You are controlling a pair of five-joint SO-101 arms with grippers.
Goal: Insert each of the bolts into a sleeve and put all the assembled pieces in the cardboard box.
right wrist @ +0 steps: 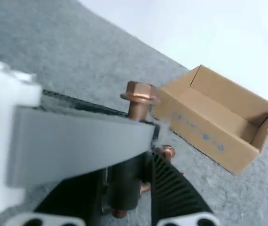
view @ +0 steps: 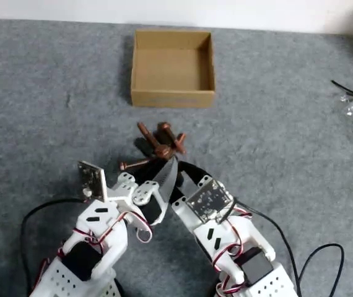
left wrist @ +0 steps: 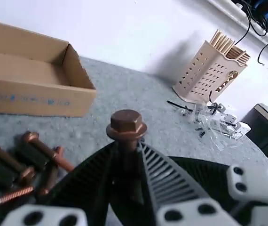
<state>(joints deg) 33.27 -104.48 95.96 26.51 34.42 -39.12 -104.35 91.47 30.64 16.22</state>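
Item 1: bolt point(left wrist: 127, 126), upright with its hex head up, clamped by the shank in my left gripper point(left wrist: 128, 153).
Item 2: black sleeve point(right wrist: 124, 181), pinched in my right gripper point(right wrist: 131, 169); the bolt's shank passes through it and I see the copper tip below.
Item 3: loose bolts and sleeves point(view: 158, 147), heaped on the grey mat point(view: 275, 124) between both grippers and the cardboard box point(view: 172, 98).

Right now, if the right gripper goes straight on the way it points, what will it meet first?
Probably the left gripper and the bolt it holds; the cardboard box stands farther off, though depth is unclear.
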